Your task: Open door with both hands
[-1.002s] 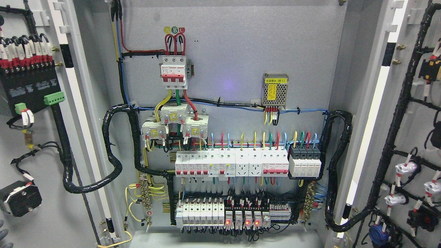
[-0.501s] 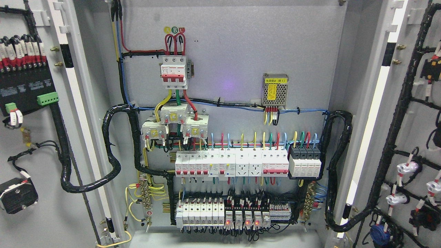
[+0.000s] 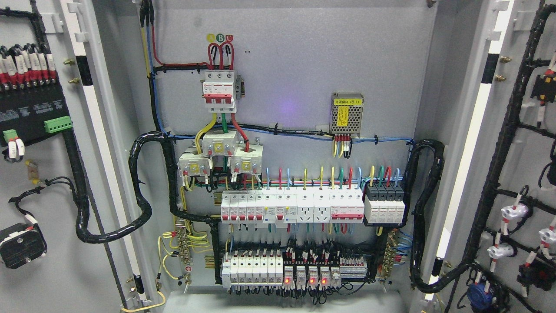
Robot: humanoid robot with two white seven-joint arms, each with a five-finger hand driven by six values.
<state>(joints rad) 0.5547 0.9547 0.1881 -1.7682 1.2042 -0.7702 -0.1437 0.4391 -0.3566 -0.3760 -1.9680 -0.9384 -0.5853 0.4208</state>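
Over the last second the left door (image 3: 47,182) has swung a little further outward: the black module (image 3: 30,108) and the green terminal block (image 3: 57,125) on its inner face have slid toward the left edge of the view, and the grey fingertips that showed a second ago at the lower left corner are gone. Neither robot hand is in view now, so I cannot tell how the fingers are held. The right door (image 3: 521,174) has hardly shifted. Judging by this, the opening is essentially finished. Both grey steel leaves stand wide, one at each side, wrapped cable looms running down their inner faces. Between them the cabinet interior (image 3: 295,65) lies fully exposed, with the white breaker row (image 3: 291,208) and red indicator lamps low down.
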